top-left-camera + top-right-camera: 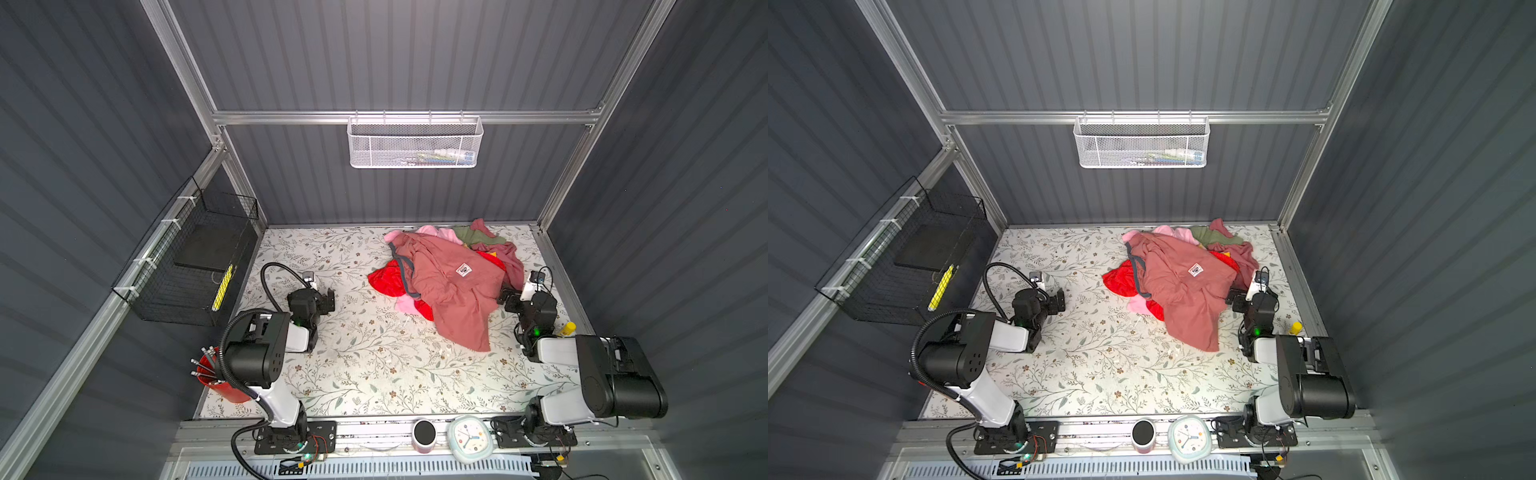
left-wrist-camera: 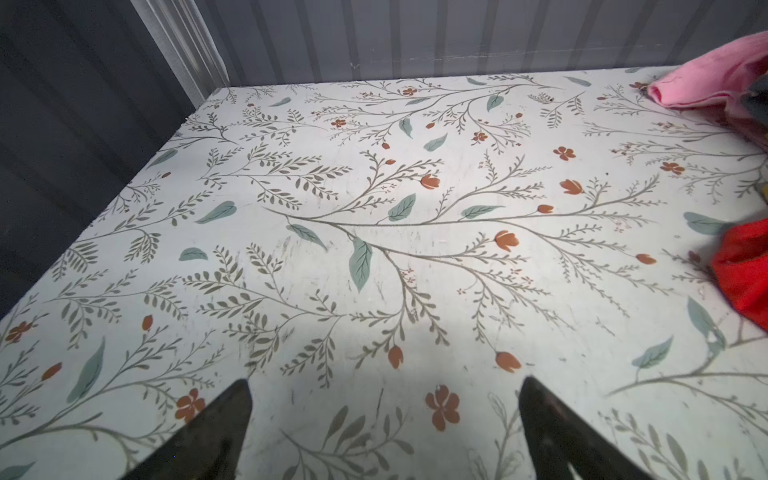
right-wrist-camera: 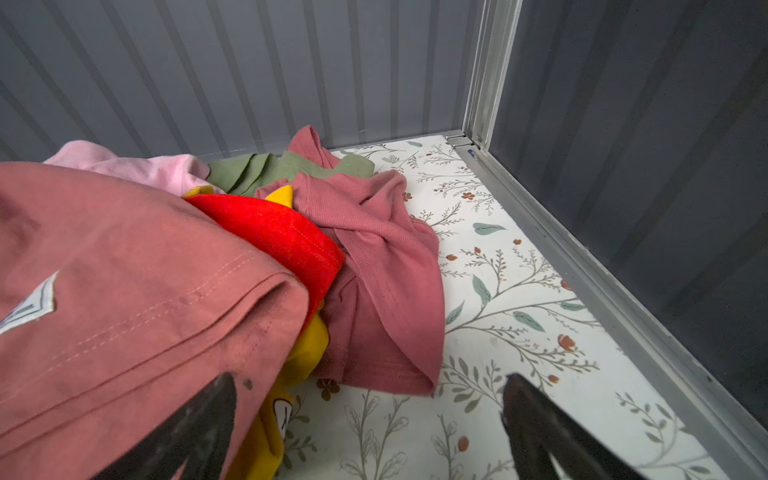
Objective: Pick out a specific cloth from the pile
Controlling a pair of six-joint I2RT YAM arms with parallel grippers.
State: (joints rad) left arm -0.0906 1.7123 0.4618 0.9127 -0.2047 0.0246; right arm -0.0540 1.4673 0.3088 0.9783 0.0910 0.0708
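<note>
The pile [image 1: 453, 274] lies at the back right of the flowered table in both top views, and a large dusty-rose shirt [image 1: 1183, 286] with a white patch covers most of it. The cloth [image 1: 384, 280], bright scarlet, sticks out at the pile's left edge [image 1: 1119, 279] and again on its right beside a yellow garment [image 3: 274, 232]. My left gripper [image 1: 329, 300] stands open over bare table, well left of the pile; the cloth [image 2: 744, 270] shows at that view's edge. My right gripper [image 1: 506, 300] is open at the pile's right edge, with nothing between its fingers [image 3: 370, 380].
A black wire basket [image 1: 195, 266] hangs on the left wall and a white mesh basket [image 1: 415, 141] on the back wall. A red cup of tools [image 1: 216, 380] stands front left. A yellow item [image 1: 567, 330] lies by the right rail. A clock [image 1: 469, 436] sits on the front rail.
</note>
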